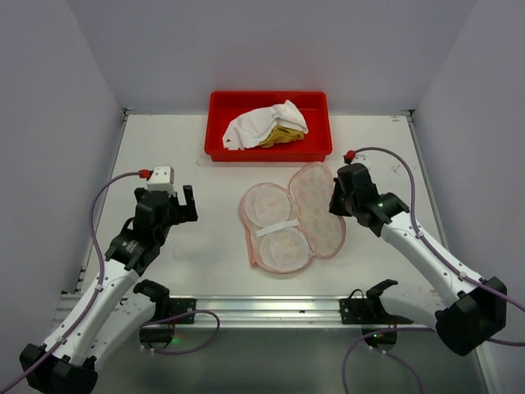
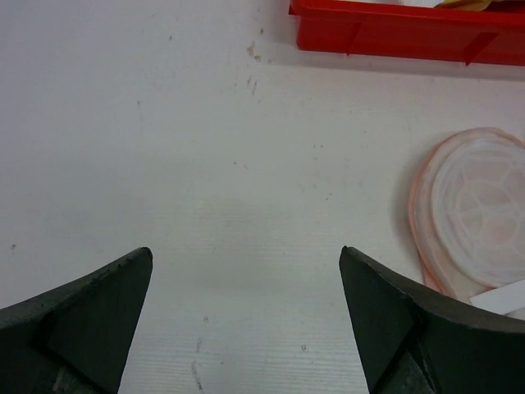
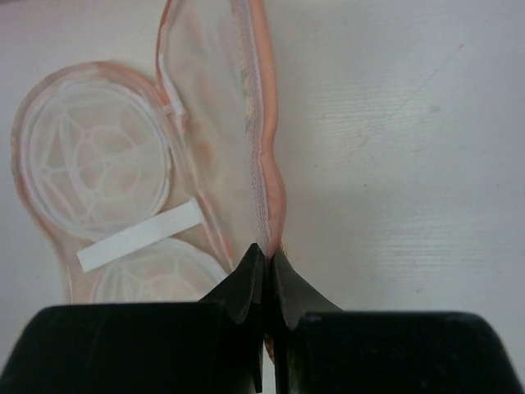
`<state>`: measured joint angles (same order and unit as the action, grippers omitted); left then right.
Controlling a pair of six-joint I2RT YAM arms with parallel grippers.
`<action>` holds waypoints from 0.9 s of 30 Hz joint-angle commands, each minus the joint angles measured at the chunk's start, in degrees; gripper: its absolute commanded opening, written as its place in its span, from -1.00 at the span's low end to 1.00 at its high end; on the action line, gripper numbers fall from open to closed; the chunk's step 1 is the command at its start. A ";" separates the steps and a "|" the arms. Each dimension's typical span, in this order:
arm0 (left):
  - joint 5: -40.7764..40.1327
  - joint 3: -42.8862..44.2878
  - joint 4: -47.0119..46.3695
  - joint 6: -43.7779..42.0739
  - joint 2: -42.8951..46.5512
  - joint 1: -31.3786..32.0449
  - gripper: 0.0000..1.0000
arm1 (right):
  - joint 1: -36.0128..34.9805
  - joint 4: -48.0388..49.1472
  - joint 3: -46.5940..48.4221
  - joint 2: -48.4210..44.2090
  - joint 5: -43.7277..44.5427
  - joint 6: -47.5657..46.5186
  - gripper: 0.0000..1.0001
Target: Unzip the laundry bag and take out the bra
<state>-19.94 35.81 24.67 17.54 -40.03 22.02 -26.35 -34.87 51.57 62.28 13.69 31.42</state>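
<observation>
We've got the right gripper (image 3: 264,267) pinched on the laundry bag (image 1: 320,213) rim, left gripper (image 2: 246,263) spread wide; pulling away unreleased probably drags it.

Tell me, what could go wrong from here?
The right gripper seems pinched shut on the open flap edge of the bag; pulling away without letting go could drag or flip it. The tray sits just behind, so a dragged bag might bump it.

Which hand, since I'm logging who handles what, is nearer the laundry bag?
Right. The right hand is shut on the laundry bag at its right edge, on the opened flap. The left hand hangs open over the table, well off to the bag's left, touching nothing.
</observation>
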 commanded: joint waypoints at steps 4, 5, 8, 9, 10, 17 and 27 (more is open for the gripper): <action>-1.15 -1.62 -4.01 1.53 5.83 -0.49 1.00 | -10.55 -1.34 6.34 4.76 -2.00 -0.84 -1.00; -0.98 -1.88 -4.36 1.10 6.19 -0.49 1.00 | -11.78 -1.34 6.87 5.48 -2.35 -0.40 -1.00; -0.45 -1.97 -4.63 0.92 6.19 -0.49 1.00 | -16.52 -0.37 8.19 8.81 -2.71 1.62 -1.00; -0.36 -1.89 -4.63 0.83 6.02 -0.49 1.00 | -17.33 -0.37 8.72 9.61 -2.79 2.06 -1.00; -0.01 -1.89 -4.54 0.92 5.50 -0.49 1.00 | -18.12 -0.02 9.85 11.01 -3.06 2.85 -1.00; 0.96 -1.62 -4.27 0.92 4.70 -0.57 1.00 | -26.37 2.09 15.40 17.59 -4.11 4.61 -1.00; 3.33 -2.06 -4.71 0.92 4.00 -0.49 1.00 | -29.46 9.82 15.49 29.71 -12.44 9.09 -0.99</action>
<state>-18.09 33.95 22.74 18.04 -35.62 21.87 -55.29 -30.26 66.63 88.12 6.24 37.98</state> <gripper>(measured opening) 0.997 0.023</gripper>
